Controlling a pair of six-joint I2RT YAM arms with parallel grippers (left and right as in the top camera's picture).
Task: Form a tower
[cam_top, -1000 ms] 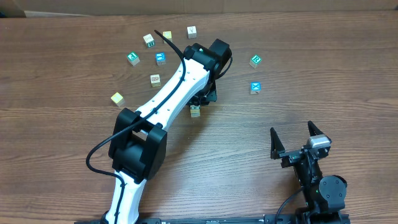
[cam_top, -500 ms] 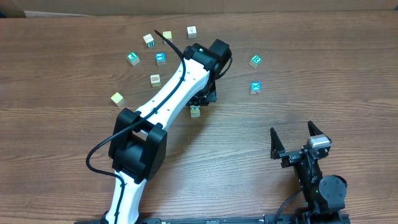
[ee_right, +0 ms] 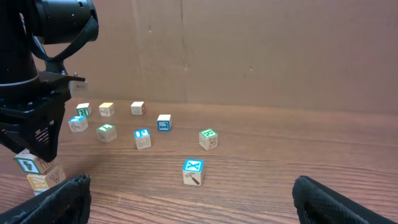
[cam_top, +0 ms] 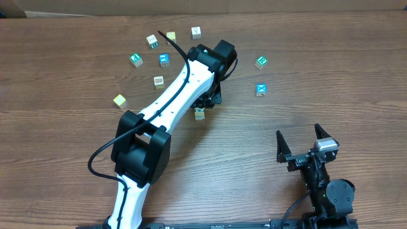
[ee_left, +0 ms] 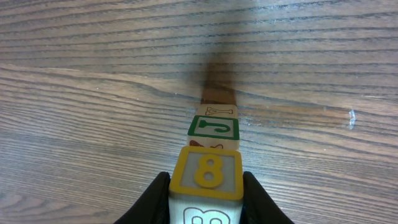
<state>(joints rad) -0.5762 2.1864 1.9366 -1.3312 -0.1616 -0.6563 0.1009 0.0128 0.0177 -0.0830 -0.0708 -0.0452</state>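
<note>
My left gripper (ee_left: 206, 182) is shut on a wooden cube with a yellow-framed 8 (ee_left: 207, 172); black fingers press both of its sides. Just beyond it stands the tower (ee_left: 214, 127), a cream cube with a green J over another cube. Overhead, the left gripper (cam_top: 205, 104) hangs over the tower (cam_top: 200, 114) at mid table. The right wrist view shows the tower (ee_right: 36, 172) as two cubes, low at the left under the left arm. I cannot tell whether the held cube touches it. A blue-faced cube with a white X (ee_right: 193, 171) lies loose. My right gripper (cam_top: 304, 141) stands open and empty.
Several loose cubes lie in an arc behind the left arm, among them a yellow one (cam_top: 120, 100), a blue one (cam_top: 164, 60) and a cream one (cam_top: 196, 32). A green-faced cube (cam_top: 261, 62) and the blue X cube (cam_top: 261, 89) lie to the right. A cardboard wall (ee_right: 249, 50) stands behind the table.
</note>
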